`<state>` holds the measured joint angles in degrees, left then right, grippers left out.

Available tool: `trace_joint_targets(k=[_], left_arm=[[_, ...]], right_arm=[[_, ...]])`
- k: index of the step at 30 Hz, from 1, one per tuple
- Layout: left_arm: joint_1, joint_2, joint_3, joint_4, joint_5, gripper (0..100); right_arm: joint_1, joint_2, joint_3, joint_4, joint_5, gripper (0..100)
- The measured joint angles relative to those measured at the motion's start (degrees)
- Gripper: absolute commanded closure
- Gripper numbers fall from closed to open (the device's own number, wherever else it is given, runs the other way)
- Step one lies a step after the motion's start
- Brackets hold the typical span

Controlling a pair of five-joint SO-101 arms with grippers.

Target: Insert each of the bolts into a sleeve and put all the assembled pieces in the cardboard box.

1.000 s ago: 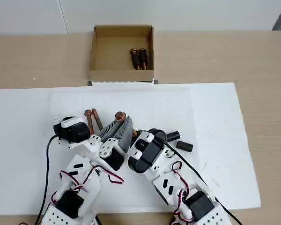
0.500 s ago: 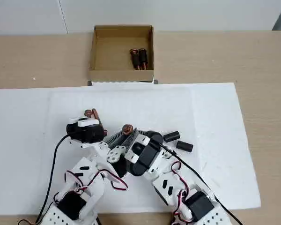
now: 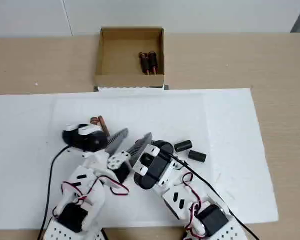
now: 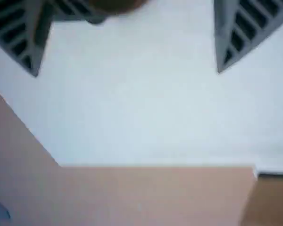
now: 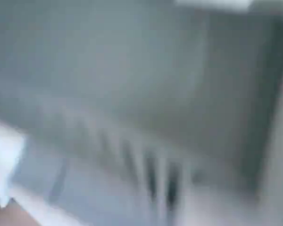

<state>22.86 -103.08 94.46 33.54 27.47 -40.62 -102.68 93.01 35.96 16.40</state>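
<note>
High view has two assembled pieces (image 3: pixel 148 62) lying in the box (image 3: pixel 104 55), while loose bolts (image 3: pixel 101 123) and two sleeves (image 3: pixel 183 145) lie on the mat (image 3: pixel 230 125), so I'd judge the job partly done. Left gripper (image 4: pixel 126 71) gapes wide over the mat near the bolts. Whether the right arm (image 3: pixel 154 163) grips anything I cannot tell.

The left gripper (image 3: pixel 138 132) had held its fingers (image 3: pixel 117 140) shut on a copper-headed bolt pointing toward the cardboard box (image 3: pixel 119 55). It drew back from the box, then spread those fingers wide (far apart over the white mat (image 4: pixel 141 117)). The bolt head was gone from the gap between the fingertips. The left arm's wrist (image 3: pixel 82 137) slid over the two loose bolts (image 3: pixel 99 121) on its box side, covering most of only one bolt's shaft.
</note>
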Motion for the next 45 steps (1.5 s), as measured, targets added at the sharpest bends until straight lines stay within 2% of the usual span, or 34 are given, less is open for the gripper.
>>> trace_joint_targets(k=[3,7,8,13,19,25,29,34,39,45], left_arm=[[-1.0,0.0,-3.2,1.7,-0.3,79],[-1.7,0.0,-7.0,5.6,-0.3,98],[-2.5,0.0,-7.8,6.2,-0.3,100],[-8.1,-0.2,-8.9,7.1,-0.4,99],[-14.9,-0.2,-6.5,10.2,-7.2,99],[-20.7,-0.2,-0.6,10.9,-10.8,99],[-22.9,-0.2,2.0,11.1,-15.4,99],[-23.4,-0.2,2.3,11.3,-16.1,99],[-23.4,-0.2,2.3,15.1,-16.1,99],[-23.4,-0.2,2.3,16.4,-16.1,99]], right_arm=[[0.0,0.0,0.0,0.0,0.0,99.5],[0.0,0.0,0.0,0.0,0.0,99.5],[0.0,0.0,0.0,0.0,0.0,99.5],[4.3,0.0,0.0,0.0,-0.6,99.5],[12.2,0.0,0.0,1.1,-2.1,99.5],[19.9,0.3,0.6,1.3,-3.2,99.5],[21.0,0.4,0.6,0.1,-6.2,99.5],[21.3,1.4,-0.1,0.1,-6.0,99.5],[21.6,9.7,-7.3,-0.6,-4.7,99.5],[21.5,32.5,-23.2,-8.9,-4.7,99.5]])
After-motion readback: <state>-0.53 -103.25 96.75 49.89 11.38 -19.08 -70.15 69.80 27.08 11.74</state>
